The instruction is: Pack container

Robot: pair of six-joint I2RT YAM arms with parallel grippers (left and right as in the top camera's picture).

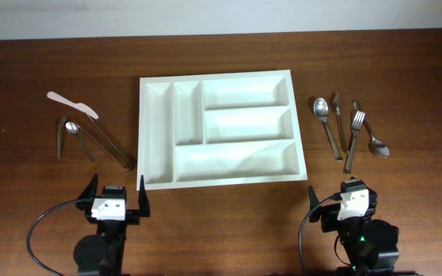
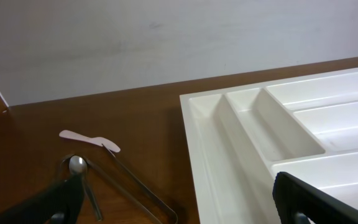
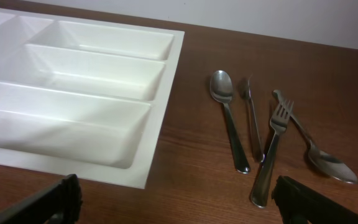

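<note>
The container point(image 1: 143, 130) is a white tray with five compartments, all bare, lying in the middle of the table. Its left wall point(image 2: 194, 143) shows in the left wrist view, its right rim point(image 3: 166, 99) in the right wrist view. My left gripper point(image 1: 116, 192) point(image 2: 179, 208) hovers open near the tray's front left corner and holds nothing. My right gripper point(image 1: 342, 198) point(image 3: 179, 208) is open too, off the front right corner and just short of the cutlery.
Right of the tray lie a spoon point(image 1: 322, 107) point(image 3: 227, 118), a knife point(image 1: 337, 115) point(image 3: 252, 118), a fork point(image 1: 354, 134) point(image 3: 272, 149) and a second spoon point(image 1: 374, 142) point(image 3: 319, 152). Left of it lie a white plastic knife point(image 1: 71, 105) point(image 2: 89, 139), a small spoon point(image 1: 75, 134) point(image 2: 79, 171) and metal tongs point(image 1: 106, 142) point(image 2: 142, 186).
</note>
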